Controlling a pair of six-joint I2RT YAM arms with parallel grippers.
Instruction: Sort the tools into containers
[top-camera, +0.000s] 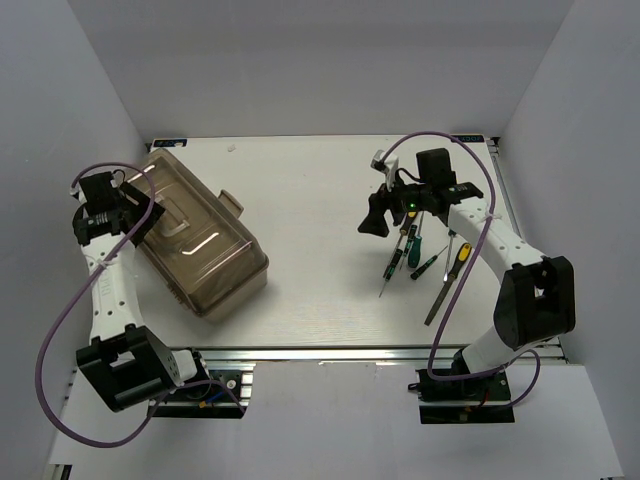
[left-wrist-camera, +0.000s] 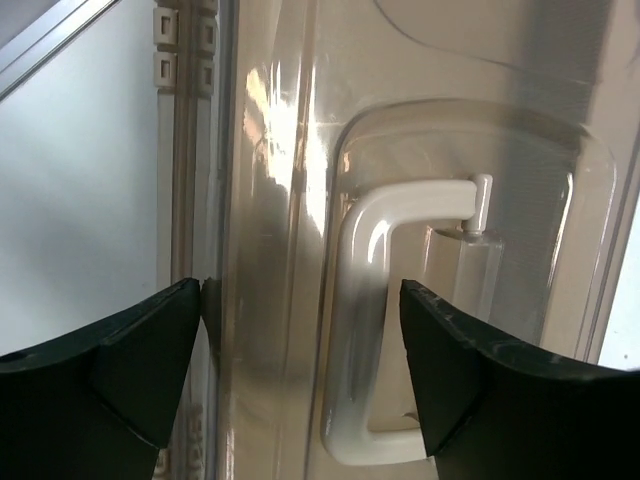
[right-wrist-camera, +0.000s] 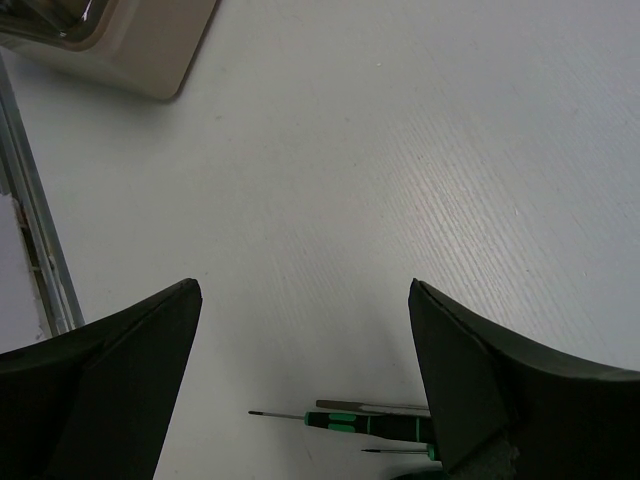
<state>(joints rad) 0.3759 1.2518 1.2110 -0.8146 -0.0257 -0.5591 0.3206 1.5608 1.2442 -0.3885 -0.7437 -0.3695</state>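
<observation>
On the white table (top-camera: 320, 280), two arms work over one toolbox (top-camera: 200, 245) and one loose cluster of tools. The toolbox, the only container in view, sits at the table's left side with its smoky brown lid (left-wrist-camera: 290, 150) closed over a beige base. The left claw (top-camera: 106, 214) hangs at the box's left edge. Its wrist camera shows the two fingers (left-wrist-camera: 110, 370) spread apart and holding nothing, one by the lid's rim and the other beyond the single white handle (left-wrist-camera: 360, 300) set in a recess of the lid. The tools lie well apart from the box, on the right side of the table. At least three green-handled screwdrivers (top-camera: 412, 248) can be counted there, fanned side by side, and one longer yellow-and-black-handled tool (top-camera: 462, 253) lies just to their right, its dark shaft pointing toward the near edge. Whether a fifth thin shaft lies among them cannot be told from above. The right claw (top-camera: 374, 222) hovers just left of the cluster, also with its fingers (right-wrist-camera: 110, 380) wide apart and holding nothing. Its own camera looks down on bare table, with one green handle, a second shaft and two screwdriver tips showing at the bottom edge and a corner of the toolbox at upper left. None of the tools is in the container.
</observation>
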